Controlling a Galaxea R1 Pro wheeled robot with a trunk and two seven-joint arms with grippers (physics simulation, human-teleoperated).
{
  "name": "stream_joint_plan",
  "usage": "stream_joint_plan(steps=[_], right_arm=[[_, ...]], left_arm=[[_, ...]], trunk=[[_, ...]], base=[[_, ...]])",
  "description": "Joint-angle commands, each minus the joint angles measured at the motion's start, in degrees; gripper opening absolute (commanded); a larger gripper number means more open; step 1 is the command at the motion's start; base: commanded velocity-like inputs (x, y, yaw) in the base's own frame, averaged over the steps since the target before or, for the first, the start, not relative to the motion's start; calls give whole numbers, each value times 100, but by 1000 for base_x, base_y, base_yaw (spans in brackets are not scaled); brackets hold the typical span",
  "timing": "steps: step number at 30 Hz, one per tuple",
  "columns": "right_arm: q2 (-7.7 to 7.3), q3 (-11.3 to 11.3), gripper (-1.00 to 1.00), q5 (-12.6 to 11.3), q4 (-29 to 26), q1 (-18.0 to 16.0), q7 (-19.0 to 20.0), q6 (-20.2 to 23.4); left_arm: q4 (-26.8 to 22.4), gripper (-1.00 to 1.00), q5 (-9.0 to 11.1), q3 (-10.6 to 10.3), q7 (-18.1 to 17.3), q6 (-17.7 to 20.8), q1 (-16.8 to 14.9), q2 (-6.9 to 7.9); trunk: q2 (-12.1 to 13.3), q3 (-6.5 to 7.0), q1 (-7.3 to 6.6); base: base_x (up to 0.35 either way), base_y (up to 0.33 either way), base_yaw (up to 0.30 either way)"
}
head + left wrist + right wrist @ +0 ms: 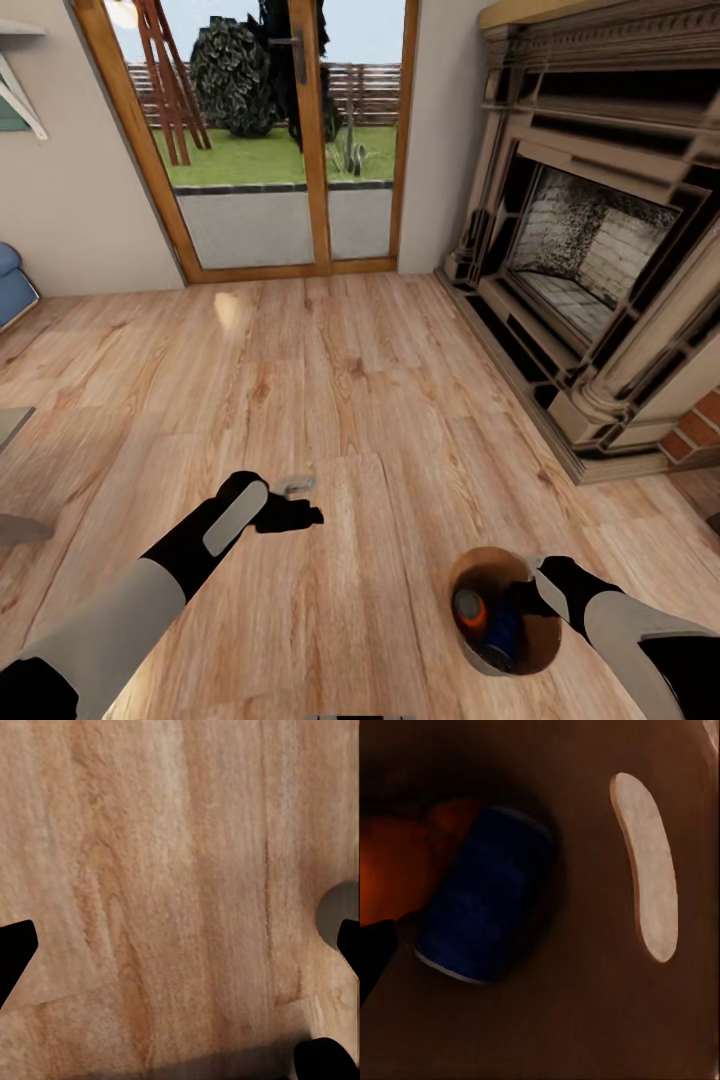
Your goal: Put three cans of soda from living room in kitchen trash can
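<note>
L gripper jaws apart over bare floor, room all round. R gripper on bin rim, can't tell jaws; blue can, orange can inside, no labels readable.

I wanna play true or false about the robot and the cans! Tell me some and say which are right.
1. A dark blue can lies inside the bin. True.
2. The bin stands in the kitchen. False: it is by the fireplace, on the wood-plank floor.
3. The left gripper holds a can. False: it holds nothing.
4. An orange can is in the bin too. True.
5. The glass doors show a garden. True.
</note>
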Motion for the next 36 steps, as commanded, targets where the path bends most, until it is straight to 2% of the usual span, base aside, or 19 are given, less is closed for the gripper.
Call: stream_joint_plan(steps=[1, 5, 10, 36], right_arm=[[0, -6, 100, -7, -1, 0, 1, -1], [6, -6, 100, -5, -1, 5, 2, -3], [9, -6, 100, -4, -1, 4, 2, 0], [11, -6, 100, -10, -1, 6, 2, -5]], left_arm=[[-61, 100, -2, 0, 0, 0, 0, 0], [-461, 100, 2, -1, -1, 0, 3, 1], [-610, 100, 2, -1, -2, 0, 6, 2], [-631, 100, 5, -1, -2, 0, 7, 2]], trunk=[[0, 0, 0], [160, 72, -88], [361, 162, -198], [1404, 628, -769]], base=[[0, 0, 0], [0, 0, 0], [0, 0, 0], [0, 0, 0]])
